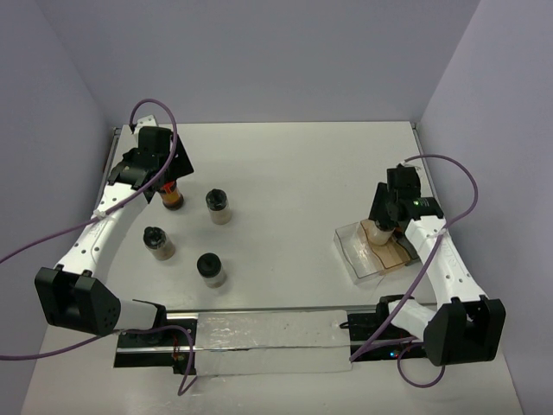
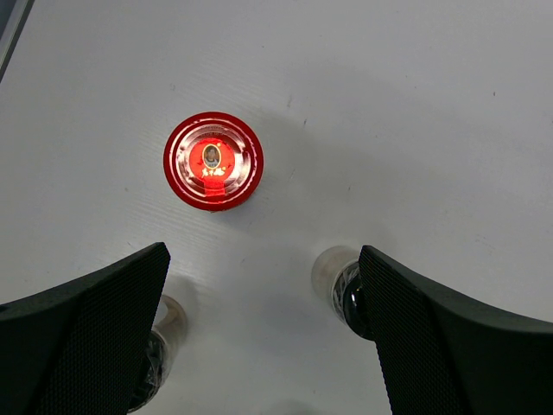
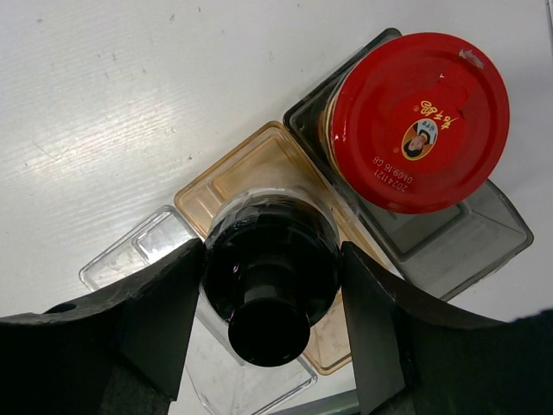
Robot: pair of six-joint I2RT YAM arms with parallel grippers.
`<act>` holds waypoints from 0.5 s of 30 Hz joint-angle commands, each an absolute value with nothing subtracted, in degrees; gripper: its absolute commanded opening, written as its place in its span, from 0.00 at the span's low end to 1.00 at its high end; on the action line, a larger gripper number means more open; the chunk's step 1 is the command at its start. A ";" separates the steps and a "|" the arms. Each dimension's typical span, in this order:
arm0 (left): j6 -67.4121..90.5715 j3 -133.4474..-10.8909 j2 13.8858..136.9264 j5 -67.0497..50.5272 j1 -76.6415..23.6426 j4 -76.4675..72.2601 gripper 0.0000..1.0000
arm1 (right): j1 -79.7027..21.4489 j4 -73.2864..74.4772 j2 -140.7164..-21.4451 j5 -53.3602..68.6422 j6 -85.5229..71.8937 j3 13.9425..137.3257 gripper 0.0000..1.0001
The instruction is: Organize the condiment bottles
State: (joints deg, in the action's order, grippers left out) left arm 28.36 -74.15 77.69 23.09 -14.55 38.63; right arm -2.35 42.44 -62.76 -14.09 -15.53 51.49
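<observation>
Light, rigid, probably slick; right end effector (image 3: 272,324) clenches the black-capped jar (image 3: 270,259) just below its cap; left end effector (image 2: 259,333) hangs released over the red-capped jar (image 2: 212,162).

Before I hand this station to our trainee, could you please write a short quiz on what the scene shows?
1. How many black bottles stand on the table outside the tray?
2. True or false: the left fingers are shut on the red bottle below them.
3. What do the right fingers grip? A. a red bottle B. a black bottle C. nothing

Key: 1. Three. 2. False; they are open, with the bottle untouched between them. 3. B.
</observation>
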 commanded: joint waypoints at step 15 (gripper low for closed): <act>29.97 -73.14 77.36 21.18 -14.77 37.17 1.00 | -1.93 35.04 -65.68 -12.92 -15.47 49.46 0.85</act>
